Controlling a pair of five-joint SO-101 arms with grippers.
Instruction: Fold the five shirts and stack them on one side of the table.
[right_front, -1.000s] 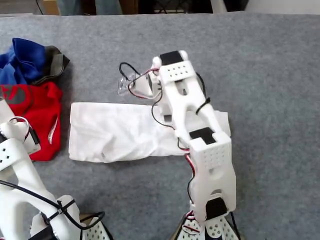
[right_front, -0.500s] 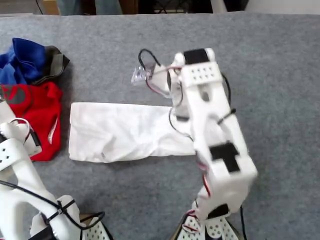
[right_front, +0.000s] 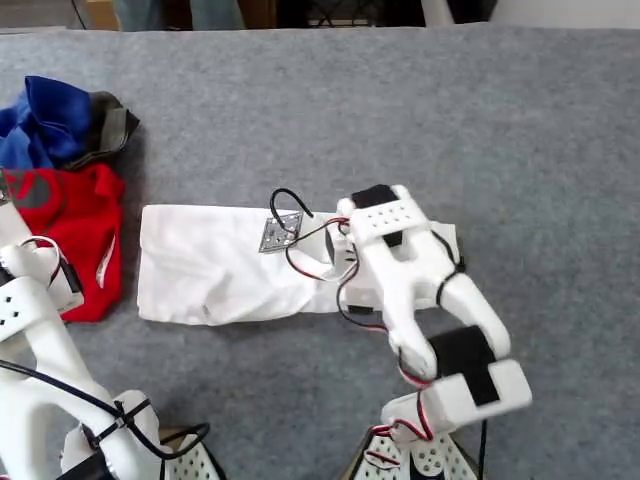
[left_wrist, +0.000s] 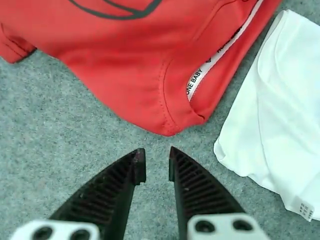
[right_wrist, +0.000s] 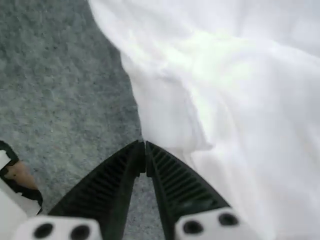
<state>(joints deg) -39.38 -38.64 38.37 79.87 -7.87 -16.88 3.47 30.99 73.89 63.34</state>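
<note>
A white shirt (right_front: 230, 265), folded into a long strip, lies across the middle of the grey bench (right_front: 540, 140). Near its left end lies a red shirt (right_front: 75, 235), spread flat, just beside the white one without overlapping it. Beyond the red shirt, at the bench's left edge, a blue shirt (right_front: 45, 120) is bunched up against a dark shirt (right_front: 112, 118).

The right arm (right_front: 420, 290) bends low over the right part of the white strip. The right end effector (right_wrist: 145, 150) is clenched, its tips all but touching, right at the edge of the white cloth where it meets the bench. Whether any fabric is pinched between the tips cannot be told.

The left arm (right_front: 40, 350) stands at the bench's near left corner. The left end effector (left_wrist: 156, 162) is released, its tips a little apart and grasping nothing. It hangs over bare bench just short of the red shirt's collar, with a corner of the white shirt off to one side.
</note>
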